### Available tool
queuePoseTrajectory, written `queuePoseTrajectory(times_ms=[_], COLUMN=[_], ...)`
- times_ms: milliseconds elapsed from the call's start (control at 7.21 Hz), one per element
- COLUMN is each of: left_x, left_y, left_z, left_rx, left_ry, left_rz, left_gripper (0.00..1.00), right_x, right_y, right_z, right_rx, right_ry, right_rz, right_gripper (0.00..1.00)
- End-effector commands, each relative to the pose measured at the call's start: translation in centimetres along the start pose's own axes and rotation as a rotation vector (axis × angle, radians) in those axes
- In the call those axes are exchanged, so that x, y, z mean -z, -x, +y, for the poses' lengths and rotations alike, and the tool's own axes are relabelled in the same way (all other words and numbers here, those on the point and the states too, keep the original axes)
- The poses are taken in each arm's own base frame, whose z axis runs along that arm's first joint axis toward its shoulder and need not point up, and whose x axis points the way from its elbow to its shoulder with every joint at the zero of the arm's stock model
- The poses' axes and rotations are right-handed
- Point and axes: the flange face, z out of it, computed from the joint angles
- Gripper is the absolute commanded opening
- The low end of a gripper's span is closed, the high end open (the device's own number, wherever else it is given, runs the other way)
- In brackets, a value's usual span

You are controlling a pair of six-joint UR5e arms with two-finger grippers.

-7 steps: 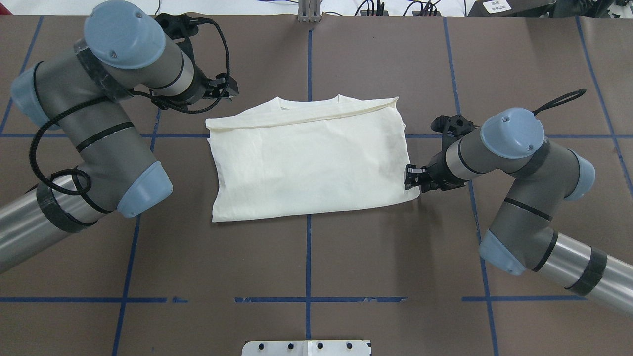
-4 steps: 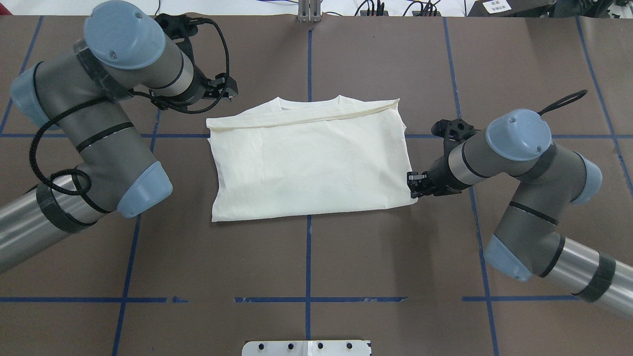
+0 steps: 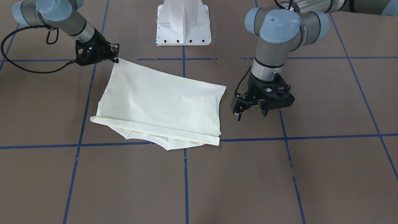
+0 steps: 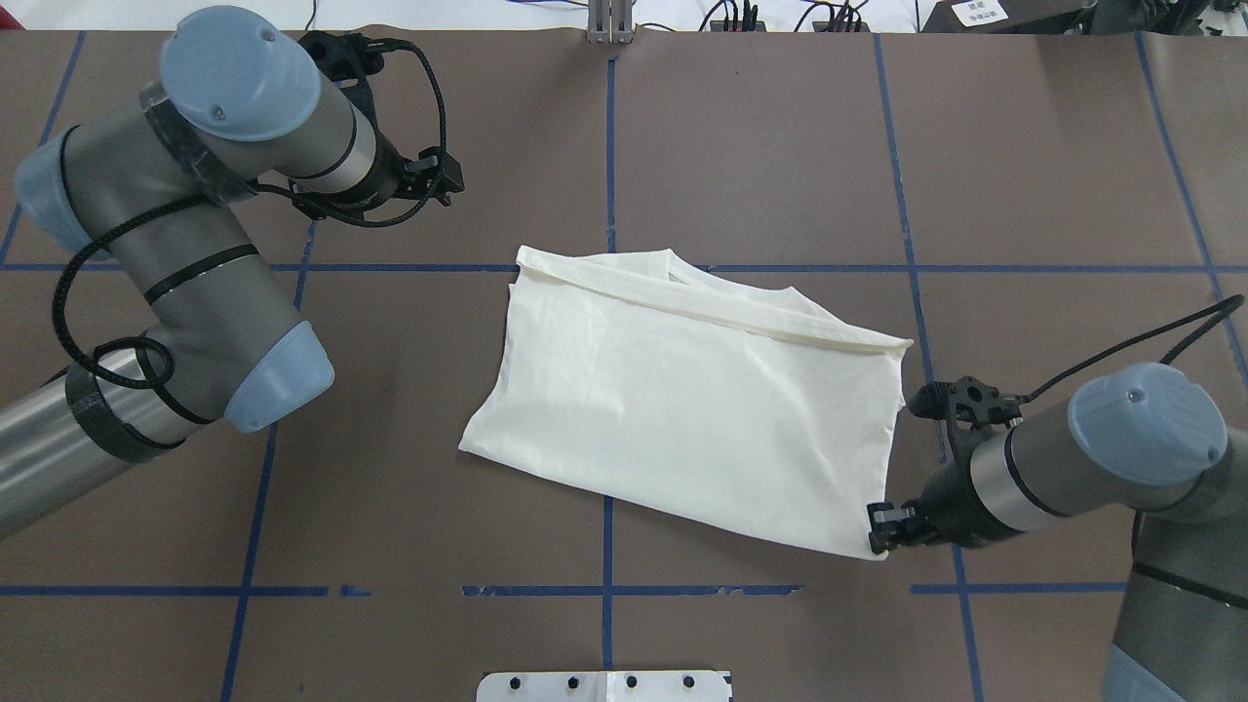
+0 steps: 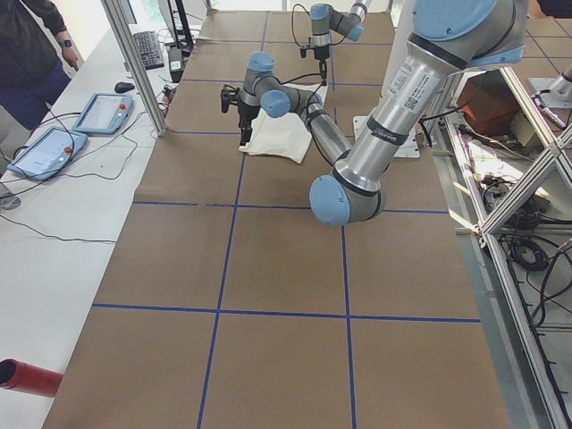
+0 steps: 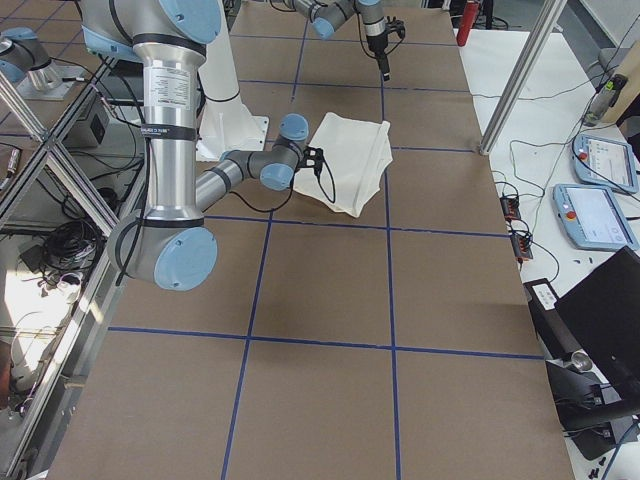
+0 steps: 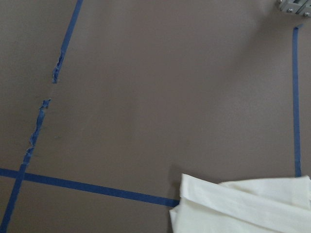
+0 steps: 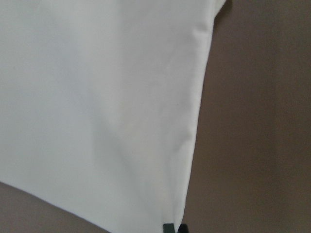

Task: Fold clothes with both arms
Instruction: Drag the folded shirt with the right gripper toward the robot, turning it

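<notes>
At near-right corner: T-shirt (image 4: 682, 390), long axis far-left to near-right, pinched by right gripper (image 4: 882, 515); left gripper (image 3: 252, 114) spread, empty, well apart beyond far-left corner.

One cream T-shirt (image 4: 682, 400), two grey robot arms (image 4: 195, 273) (image 4: 1033, 468), two black grippers (image 3: 251, 114) (image 3: 116, 59), one white pedestal base (image 3: 183, 25), two teach pendants (image 6: 603, 160) (image 6: 592, 218), one person (image 5: 31, 54).

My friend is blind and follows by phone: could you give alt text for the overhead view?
A folded cream shirt lies askew on a brown table marked with blue tape lines. The jaws of the right arm pinch its near right corner; the left arm hangs clear of it, far left.
</notes>
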Motion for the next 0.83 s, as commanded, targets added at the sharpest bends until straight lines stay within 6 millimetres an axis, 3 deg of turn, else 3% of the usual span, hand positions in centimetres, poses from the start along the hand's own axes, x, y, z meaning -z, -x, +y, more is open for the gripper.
queuePoseTrajectory(times_ms=[0, 139, 278, 416, 555, 694], left_x=[0.2, 0.4, 0.4, 0.7, 0.9, 0.7], left_y=[0.0, -0.2, -0.3, -0.6, -0.3, -0.4], left_z=[0.3, 0.5, 0.7, 1.0, 2.9, 6.2], left_rx=[0.023, 0.031, 0.032, 0.028, 0.023, 0.043], left_ry=[-0.001, 0.0, 0.003, 0.008, 0.026, 0.066], left_rz=[0.006, 0.011, 0.013, 0.023, 0.034, 0.046], left_gripper=[0.98, 0.98, 0.99, 0.99, 0.99, 0.99], right_x=[-3.6, -4.6, -4.8, -3.8, -1.5, 1.0], right_y=[0.0, 0.2, 0.2, 0.9, 1.5, 2.0], right_z=[9.6, 12.1, 12.8, 12.7, 10.5, 7.8], right_rx=[0.019, 0.028, 0.032, 0.037, 0.016, -0.011], right_ry=[0.2, 0.254, 0.263, 0.255, 0.195, 0.121], right_rz=[0.055, 0.071, 0.076, 0.053, 0.016, -0.026], right_gripper=[0.0, 0.0, 0.99, 1.0, 1.0, 1.0])
